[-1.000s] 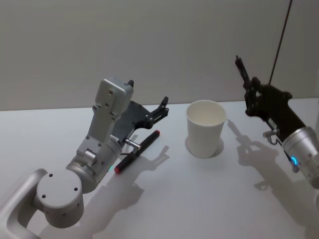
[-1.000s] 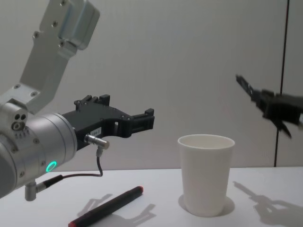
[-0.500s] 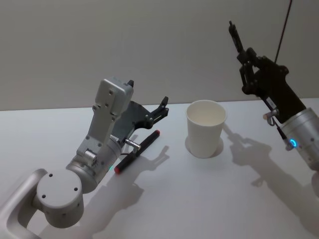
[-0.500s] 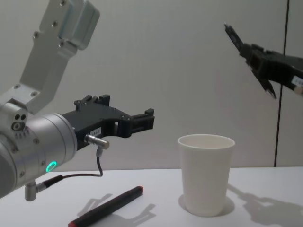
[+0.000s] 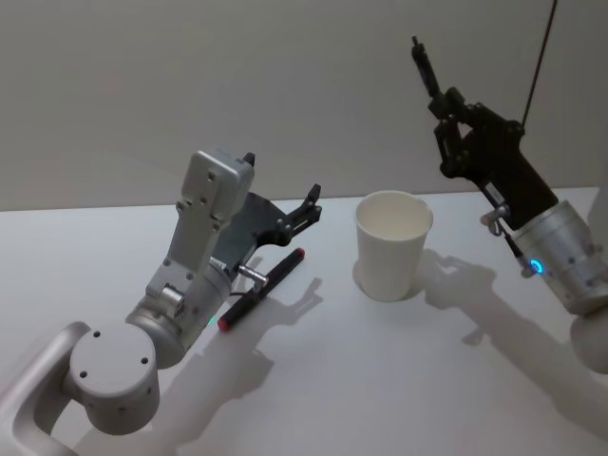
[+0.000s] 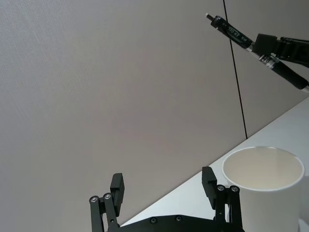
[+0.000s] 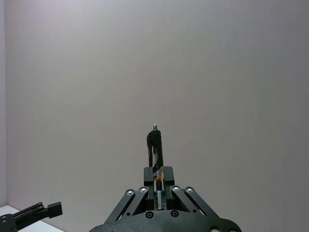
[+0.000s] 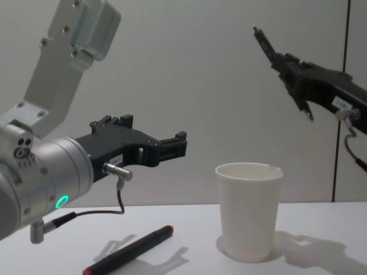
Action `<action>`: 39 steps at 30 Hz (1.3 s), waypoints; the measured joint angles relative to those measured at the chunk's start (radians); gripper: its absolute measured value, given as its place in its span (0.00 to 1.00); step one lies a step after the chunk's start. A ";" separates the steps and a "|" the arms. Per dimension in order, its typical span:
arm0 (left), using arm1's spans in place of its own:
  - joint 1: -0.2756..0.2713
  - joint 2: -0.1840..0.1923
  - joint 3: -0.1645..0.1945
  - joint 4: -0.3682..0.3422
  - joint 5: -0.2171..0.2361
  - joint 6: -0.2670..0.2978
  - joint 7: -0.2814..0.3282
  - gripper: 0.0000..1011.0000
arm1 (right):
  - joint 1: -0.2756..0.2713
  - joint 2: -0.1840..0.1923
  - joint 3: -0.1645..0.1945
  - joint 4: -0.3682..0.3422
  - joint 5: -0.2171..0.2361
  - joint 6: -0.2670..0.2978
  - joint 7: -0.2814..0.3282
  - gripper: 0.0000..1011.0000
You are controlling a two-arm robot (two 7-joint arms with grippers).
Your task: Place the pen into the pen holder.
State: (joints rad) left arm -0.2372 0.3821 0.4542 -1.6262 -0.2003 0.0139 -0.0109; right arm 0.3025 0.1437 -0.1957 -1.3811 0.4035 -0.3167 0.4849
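- Up and leftward since a second ago went the right gripper [image 5: 450, 106], now high, just right of the pen holder [image 5: 391, 245]
- left gripper [image 6: 163, 180]: unmoved, jaws wide apart, empty, hovering over a red-capped pen [image 5: 275, 274] lying on the table [image 5: 380, 380]
- pen holder: same spot, upright, mid-table
- right gripper: clamped on the black pen [image 8: 265, 43], which slants up and left

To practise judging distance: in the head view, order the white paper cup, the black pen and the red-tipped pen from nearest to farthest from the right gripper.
1. black pen: clamped in the right gripper, held high.
2. white paper cup: on the table, below it and to its left.
3. red-tipped pen: lying on the table farthest left, by the left gripper.
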 joint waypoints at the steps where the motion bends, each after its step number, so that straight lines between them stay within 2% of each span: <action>1: 0.000 0.000 0.000 0.000 0.000 0.000 0.000 0.99 | 0.007 -0.003 -0.002 0.014 0.000 -0.007 0.007 0.11; 20: 0.000 0.000 0.000 0.000 0.000 0.000 0.000 0.99 | 0.095 -0.050 -0.035 0.208 -0.018 -0.074 0.083 0.11; 29: 0.000 0.000 0.000 0.000 0.000 0.000 0.000 0.99 | 0.112 -0.060 -0.045 0.255 -0.028 -0.083 0.099 0.11; 39: 0.000 0.000 0.000 0.000 0.000 0.000 0.000 0.99 | 0.110 -0.060 -0.051 0.269 -0.046 -0.083 0.102 0.11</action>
State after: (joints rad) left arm -0.2371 0.3821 0.4542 -1.6262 -0.2003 0.0139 -0.0109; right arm 0.4128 0.0836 -0.2464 -1.1119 0.3578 -0.4002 0.5865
